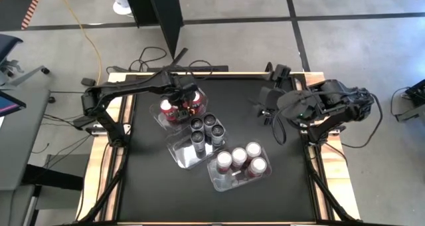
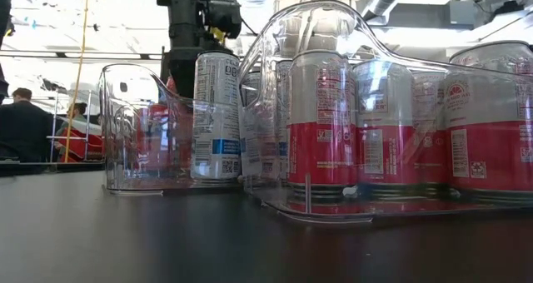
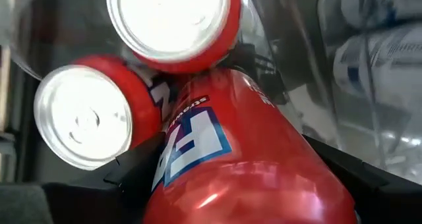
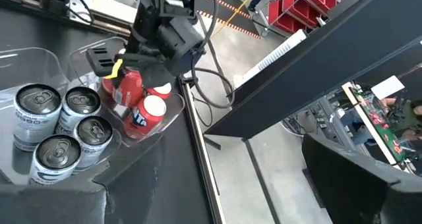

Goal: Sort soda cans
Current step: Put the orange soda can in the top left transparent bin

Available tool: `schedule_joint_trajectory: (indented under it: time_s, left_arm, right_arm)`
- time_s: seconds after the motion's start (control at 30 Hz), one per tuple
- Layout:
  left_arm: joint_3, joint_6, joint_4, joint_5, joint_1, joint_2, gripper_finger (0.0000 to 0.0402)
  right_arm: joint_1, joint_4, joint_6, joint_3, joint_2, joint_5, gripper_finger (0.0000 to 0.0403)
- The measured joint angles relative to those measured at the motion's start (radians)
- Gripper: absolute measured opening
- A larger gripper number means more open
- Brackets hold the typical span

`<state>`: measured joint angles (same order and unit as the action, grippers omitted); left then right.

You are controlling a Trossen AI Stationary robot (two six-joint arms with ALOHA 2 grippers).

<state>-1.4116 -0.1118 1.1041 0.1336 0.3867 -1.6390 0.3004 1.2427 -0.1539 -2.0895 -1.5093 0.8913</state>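
Note:
Three clear tubs stand in a slanting row. The far-left tub holds red soda cans, the middle tub dark ones, and the near-right tub white-and-red ones. My left gripper hangs over the far-left tub, shut on a red can. Two more red cans stand upright below it, silver tops up. My right gripper is raised at the table's far right, open, with nothing in it. My left gripper pinches the red can's side wall between its two fingers. It comes from above, slanting steeply down, and the can lies along the fingers. The can is strongly tilted inside the tub. Whether its lower end touches the standing cans, I cannot tell.
The black table top is bare along its near and left parts. Cables lie past the far edge. In the low view, people and red shelving show in the room beyond the table.

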Motion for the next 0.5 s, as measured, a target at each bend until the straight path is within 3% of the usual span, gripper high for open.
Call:
schedule_joint_trajectory:
  time_s: [0.5]
  left_arm:
    - [0.120,-0.007,-0.150,-0.018,0.001,0.000,0.0296]
  right_arm:
    - [0.001,-0.001,0.024,0.000,0.000,0.009,0.0372]
